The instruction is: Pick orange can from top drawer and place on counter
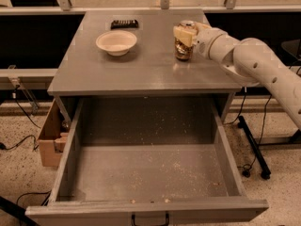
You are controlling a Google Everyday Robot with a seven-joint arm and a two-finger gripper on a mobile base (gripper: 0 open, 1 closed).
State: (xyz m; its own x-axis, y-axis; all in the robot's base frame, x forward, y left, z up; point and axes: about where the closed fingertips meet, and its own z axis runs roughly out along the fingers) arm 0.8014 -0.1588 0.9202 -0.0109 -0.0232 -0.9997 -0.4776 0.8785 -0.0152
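The orange can (183, 50) stands upright on the counter (141, 72), toward its back right. My gripper (186, 32) reaches in from the right on the white arm (254, 62) and is opening at the can's upper part, with a cream finger pad (183, 34) across its front. The top drawer (146, 173) is pulled fully open below the counter. Its speckled floor holds only crumbs, and its small dark handle (149, 219) shows at the bottom edge.
A cream bowl (116, 42) sits on the counter's back left, with a flat dark object (124, 23) behind it. A wooden box (49, 140) stands on the floor left of the drawer. A dark stand leg (254, 149) and cables lie on the right.
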